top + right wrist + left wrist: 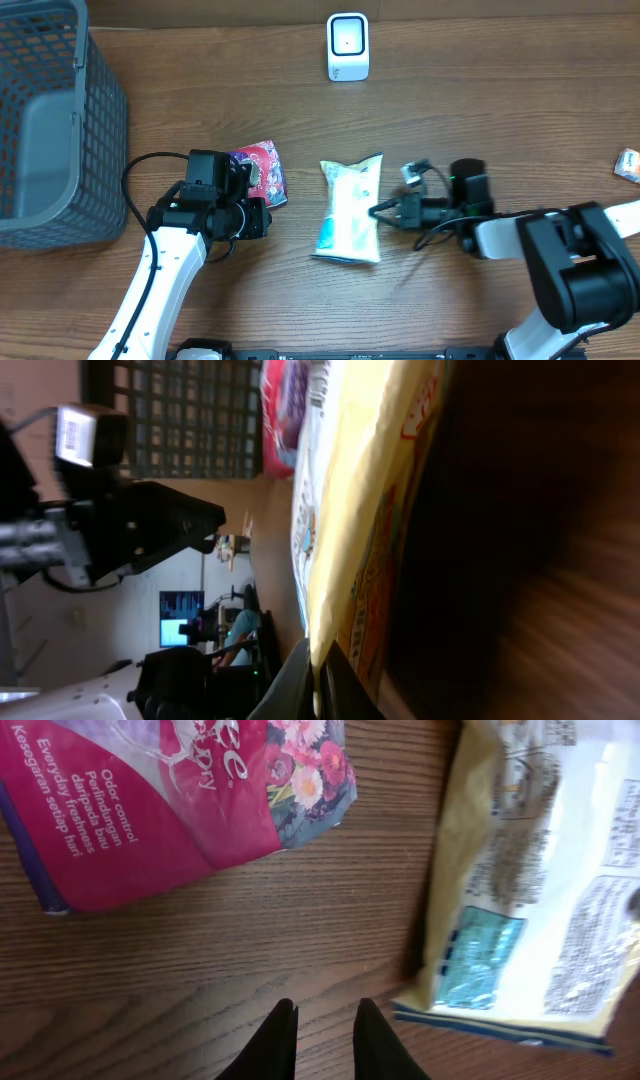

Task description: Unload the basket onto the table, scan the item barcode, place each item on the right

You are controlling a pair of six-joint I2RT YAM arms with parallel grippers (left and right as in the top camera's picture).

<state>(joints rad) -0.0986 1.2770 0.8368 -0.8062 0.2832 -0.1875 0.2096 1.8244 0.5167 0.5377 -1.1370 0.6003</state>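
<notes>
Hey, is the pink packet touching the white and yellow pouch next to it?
Apart. The overhead view shows bare table between the pink packet and the pouch; the left wrist view shows the same strip of wood.

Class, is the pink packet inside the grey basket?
No, the pink packet lies on the wooden table, right of the grey basket.

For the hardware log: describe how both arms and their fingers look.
Both arms have white tubular links joined by bulky black joint housings. The left arm has a black cable looping beside its wrist; the right arm has thin black cables around its wrist. The left gripper and right gripper both have slim, black, tapered fingers.
</notes>
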